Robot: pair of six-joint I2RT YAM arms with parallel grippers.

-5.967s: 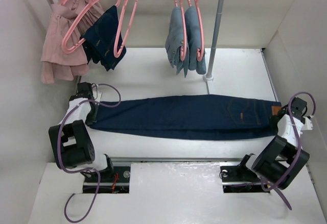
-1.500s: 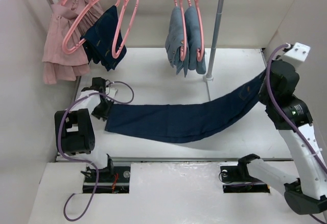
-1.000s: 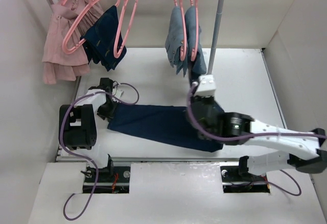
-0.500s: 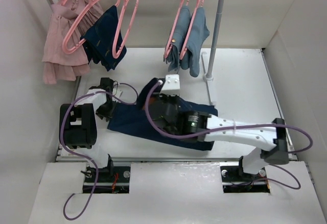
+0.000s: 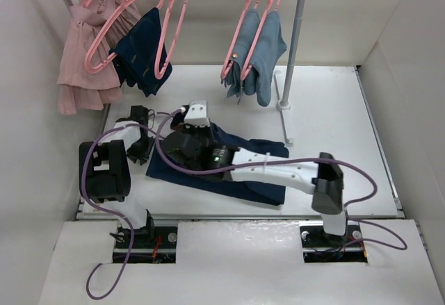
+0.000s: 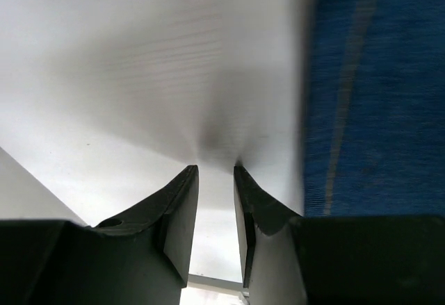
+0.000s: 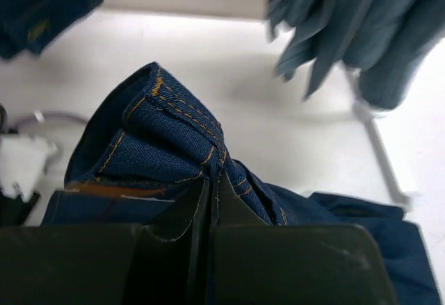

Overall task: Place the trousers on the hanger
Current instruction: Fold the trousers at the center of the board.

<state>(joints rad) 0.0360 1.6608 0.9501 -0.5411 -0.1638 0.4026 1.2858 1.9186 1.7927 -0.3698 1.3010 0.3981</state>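
The right arm reaches from its base at the near edge leftward across the worktop. Its right fingers are clamped on a bunched, orange-stitched fold at the waist of the trousers, which lie doubled over themselves left of the worktop's middle. Just beside the trousers' left end, the left fingers stand a narrow gap apart with only bare worktop between them and denim off to one side. On the rail at the back, the hanger hangs at the left among other pink ones, beside a small navy garment and a pink garment, with light blue-grey jeans further right.
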